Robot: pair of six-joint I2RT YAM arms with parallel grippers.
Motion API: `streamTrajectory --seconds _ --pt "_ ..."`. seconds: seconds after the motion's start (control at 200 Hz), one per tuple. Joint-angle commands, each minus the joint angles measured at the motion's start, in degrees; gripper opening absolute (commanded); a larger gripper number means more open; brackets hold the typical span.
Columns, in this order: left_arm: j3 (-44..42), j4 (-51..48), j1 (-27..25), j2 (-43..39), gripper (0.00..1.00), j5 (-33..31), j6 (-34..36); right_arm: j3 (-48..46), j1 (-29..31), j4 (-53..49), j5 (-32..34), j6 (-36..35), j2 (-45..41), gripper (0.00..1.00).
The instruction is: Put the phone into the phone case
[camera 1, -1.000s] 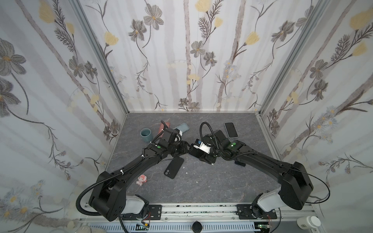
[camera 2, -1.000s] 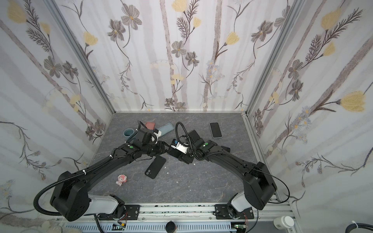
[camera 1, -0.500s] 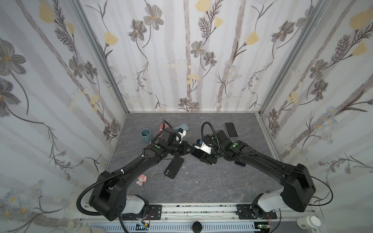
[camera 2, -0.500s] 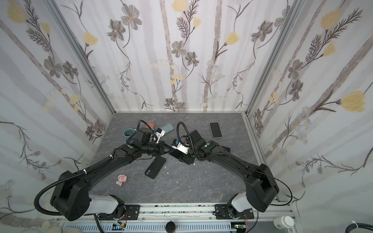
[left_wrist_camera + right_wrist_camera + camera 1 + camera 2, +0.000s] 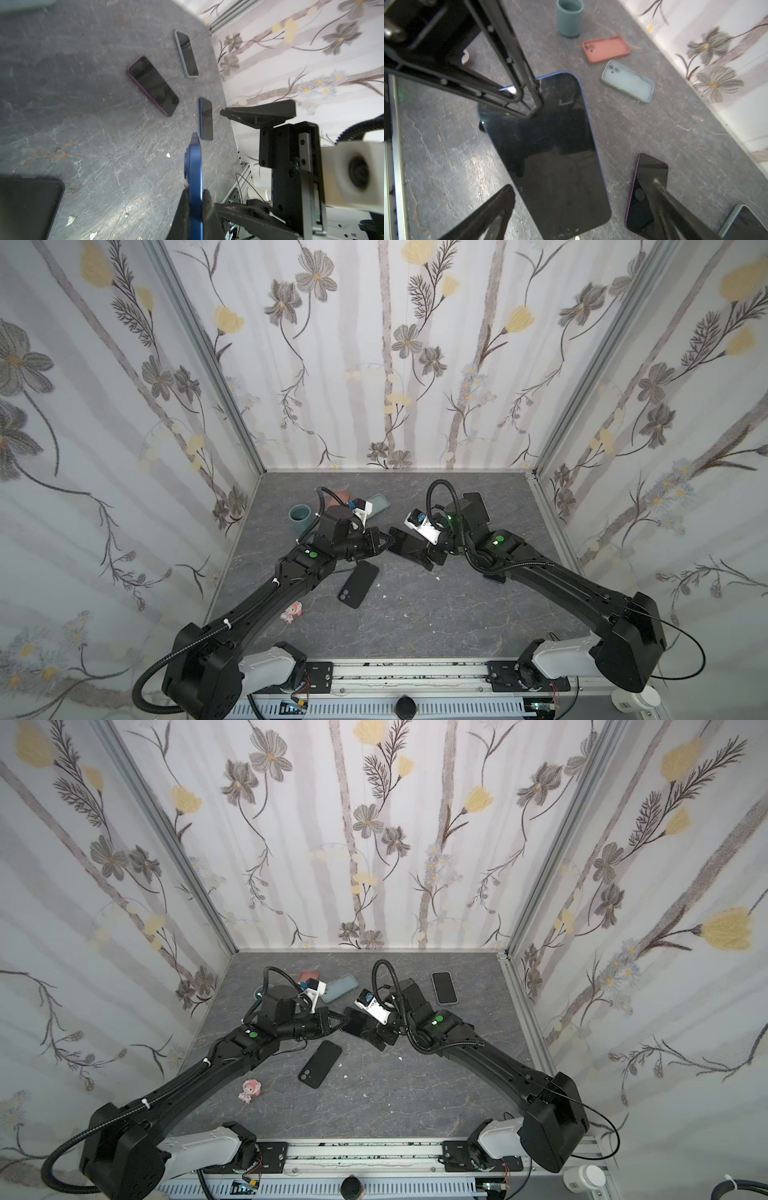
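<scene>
A blue-edged phone [image 5: 546, 149] with a dark screen hangs above the table's middle, also in both top views [image 5: 405, 545]. My left gripper [image 5: 195, 191] is shut on one end of it; in the left wrist view the phone [image 5: 194, 166] shows edge-on between the pads. My right gripper [image 5: 580, 193] is open, its fingers [image 5: 500, 199] standing apart on either side of the phone's other end. The black phone case [image 5: 358, 585] lies flat on the table just in front of my left gripper [image 5: 384, 541], also in a top view [image 5: 320, 1065].
A grey-green cup [image 5: 570, 17], an orange case [image 5: 606, 48] and a pale green case [image 5: 628, 81] lie at the back left. A purple phone [image 5: 153, 85], a light-edged phone [image 5: 186, 54] and a small blue phone [image 5: 205, 118] lie at the right. A pink toy [image 5: 292, 611] sits front left.
My left gripper has shut on the phone's end. My right gripper has opened wide and let go of the phone.
</scene>
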Motion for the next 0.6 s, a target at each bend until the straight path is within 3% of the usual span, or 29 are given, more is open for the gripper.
streamTrajectory --seconds 0.0,0.17,0.36,0.595 --pt "0.81 5.91 0.38 -3.55 0.0 -6.25 -0.71 1.64 -0.42 7.29 -1.71 6.13 -2.91 1.0" --pt "0.86 12.25 0.59 -9.2 0.0 -10.63 -0.75 1.53 -3.86 15.85 -3.41 19.09 -8.66 1.0" --pt "-0.59 23.44 0.64 -12.87 0.0 -10.03 -0.9 -1.81 -10.69 29.15 -14.91 37.65 -13.39 1.0" --pt "-1.97 35.93 0.64 -14.81 0.0 -6.56 -1.93 -1.19 -13.56 34.18 -23.94 48.28 -12.59 0.83"
